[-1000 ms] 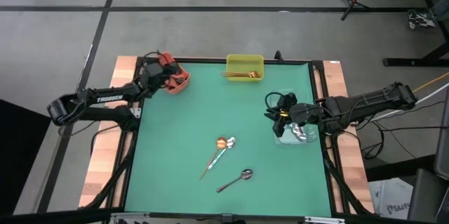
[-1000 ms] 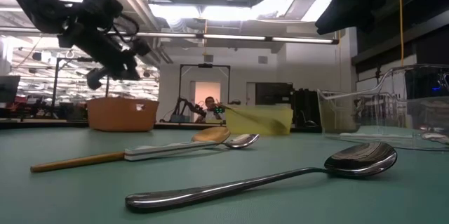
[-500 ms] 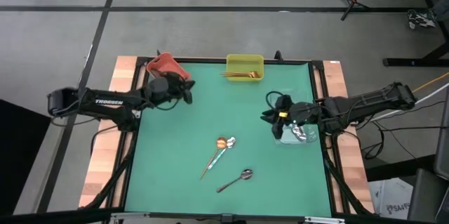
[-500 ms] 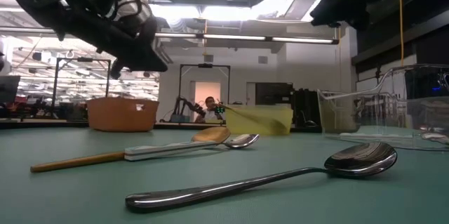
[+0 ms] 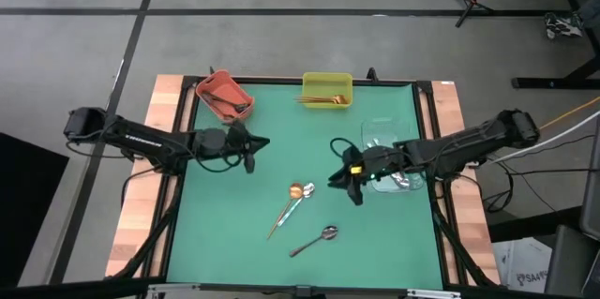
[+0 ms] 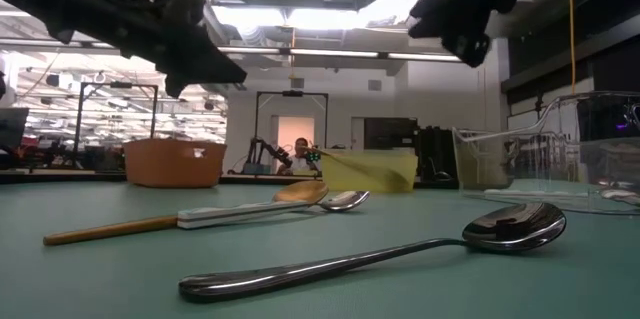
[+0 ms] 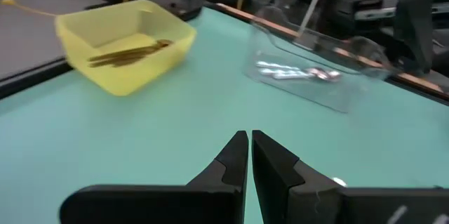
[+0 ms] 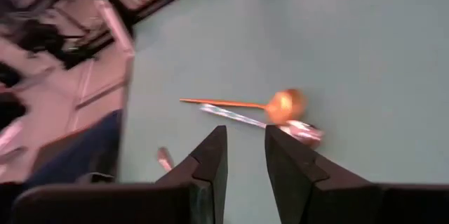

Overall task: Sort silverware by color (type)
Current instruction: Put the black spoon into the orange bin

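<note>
Three loose pieces of silverware lie flat on the green mat. A gold spoon [image 5: 284,211] and a silver spoon [image 5: 302,194] cross each other mid-table, and a dark spoon [image 5: 314,240] lies nearer the front edge. My right gripper [image 5: 337,180] hovers open just right of the crossed pair, tipped downward, with nothing between its fingers [image 8: 245,140]. My left gripper [image 5: 262,143] hangs shut and empty above the mat, left of centre [image 7: 250,143]. Both grippers show high up in the low view, clear of the spoons [image 6: 330,199].
An orange bin [image 5: 224,95] with dark spoons stands at the far left. A yellow bin [image 5: 327,90] with gold spoons is at the far middle. A clear bin [image 5: 386,137] with silver spoons sits at the right, under my right arm. Wooden table edges flank the mat.
My left gripper has swung away from the orange bin toward the table's middle and near side, rolling as it went, and stayed shut. My right gripper has left the clear bin, moving toward the table's left and the crossed spoons and tipping downward. The spoons have not moved.
</note>
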